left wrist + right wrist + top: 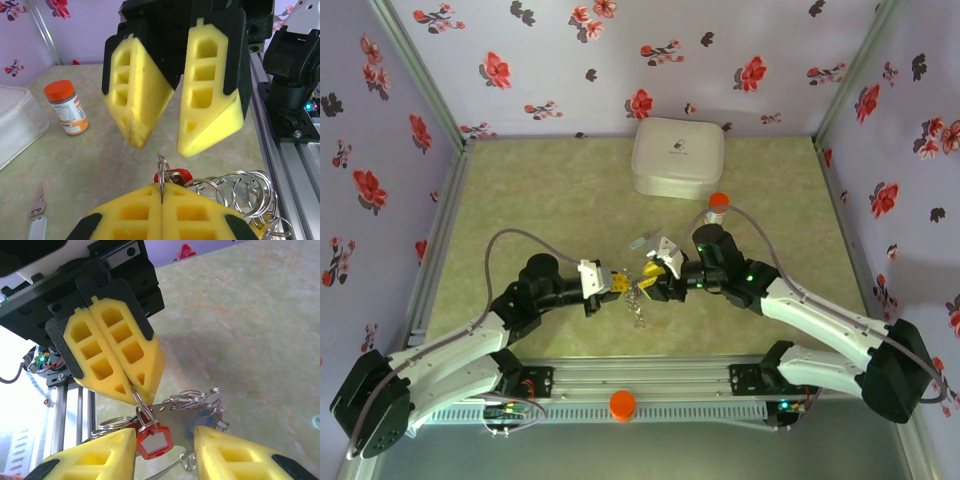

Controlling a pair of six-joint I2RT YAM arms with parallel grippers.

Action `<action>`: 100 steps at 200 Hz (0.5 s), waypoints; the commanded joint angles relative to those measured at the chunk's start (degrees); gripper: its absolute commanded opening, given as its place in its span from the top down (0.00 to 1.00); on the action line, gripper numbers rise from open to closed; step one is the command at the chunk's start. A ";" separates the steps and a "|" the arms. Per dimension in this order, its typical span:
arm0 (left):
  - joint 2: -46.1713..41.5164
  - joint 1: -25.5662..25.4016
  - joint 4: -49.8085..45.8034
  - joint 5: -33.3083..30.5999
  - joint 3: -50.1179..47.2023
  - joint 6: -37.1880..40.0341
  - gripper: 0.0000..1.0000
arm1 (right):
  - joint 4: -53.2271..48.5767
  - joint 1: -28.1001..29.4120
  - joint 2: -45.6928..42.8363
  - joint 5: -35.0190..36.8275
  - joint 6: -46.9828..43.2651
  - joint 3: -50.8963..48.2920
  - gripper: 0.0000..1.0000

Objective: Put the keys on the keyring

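Red tag (151, 442) on keyring (142, 407); bottle (66, 107) label illegible

Red plastic key tag (151, 442); silvery wire rings (191, 399); orange-capped white bottle (66, 107); pale green marbled tabletop (550, 190); lilac walls, red-and-black florals (620, 60).

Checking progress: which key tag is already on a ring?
The red tag, hanging from the ring pinched in the left gripper; the pale tag lies loose on the table, apart.

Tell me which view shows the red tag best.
Right wrist: the red tag hangs face-on under the shut left claw. Left wrist shows a red sliver behind the ring; top view, too small to tell.
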 commanded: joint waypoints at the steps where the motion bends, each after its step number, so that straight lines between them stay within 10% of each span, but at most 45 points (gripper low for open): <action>1: -0.07 -0.01 3.64 1.63 0.77 0.71 1.00 | 1.34 0.02 0.62 -3.08 -0.13 1.19 0.67; 100: -0.19 -0.03 3.82 2.67 1.35 0.44 1.00 | -0.60 -0.05 0.76 -4.46 -0.99 1.62 1.00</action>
